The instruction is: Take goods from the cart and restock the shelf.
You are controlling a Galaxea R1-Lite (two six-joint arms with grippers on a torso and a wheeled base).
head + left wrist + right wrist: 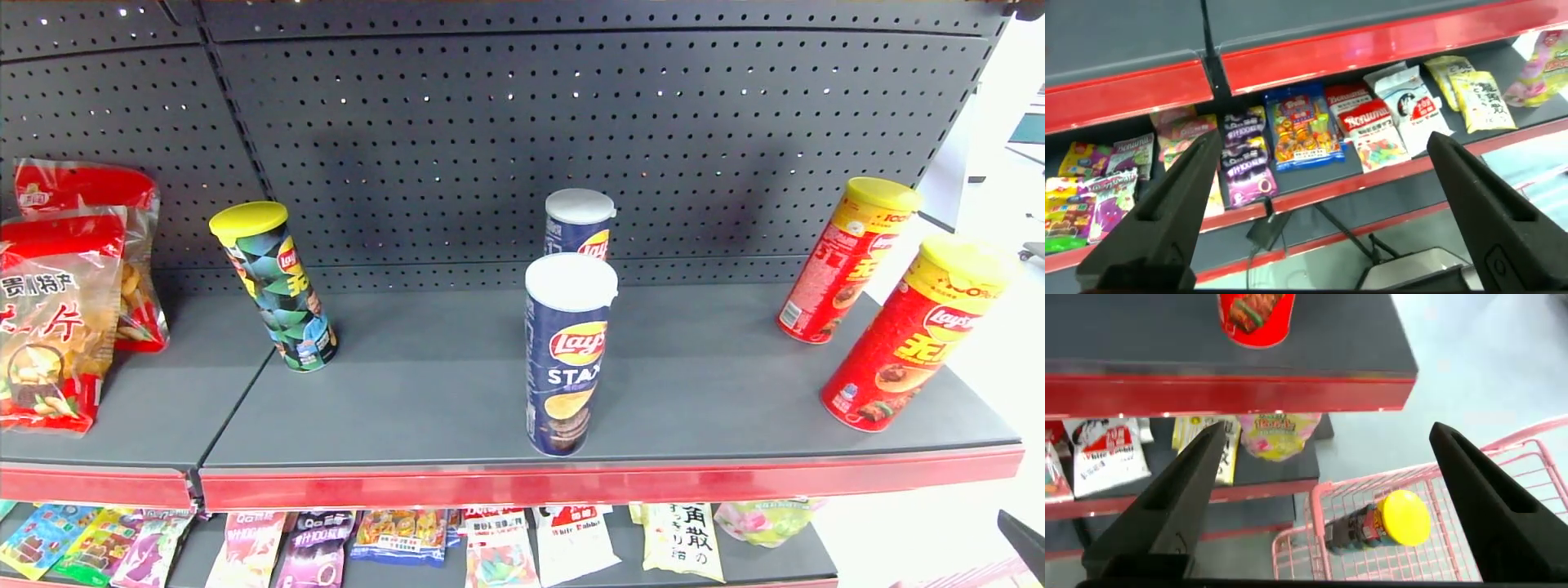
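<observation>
red snack bags [57,310] stand at the left end of the grey shelf [424,384], which has a red front edge and a dark pegboard back. next comes a green can [273,286] with a yellow lid, its label a pattern of green and black shapes with a small red-and-yellow logo. in the middle two dark blue cans stand one behind the other. the front blue can [567,359] has a white lid, a round red-and-yellow logo, white lettering and a picture of crisps, and it sits near the front edge. the rear blue can [580,224] has a grey lid and stands by the back wall. at the right end, the rear red can [845,261] and the front red can [914,335] both have yellow lids, yellow characters and a food picture. on the lower shelf [775,563] lies a row of flat packets [498,547] in many colours.

the left pincer [1323,139] is spread wide with nothing in it, in front of the lower shelf. the right pincer [1327,429] is also spread wide, near the shelf's right end. beyond it is a pink wire cart [1315,531], where a dark can [1360,531] lies on its side with its yellow lid facing the camera.
</observation>
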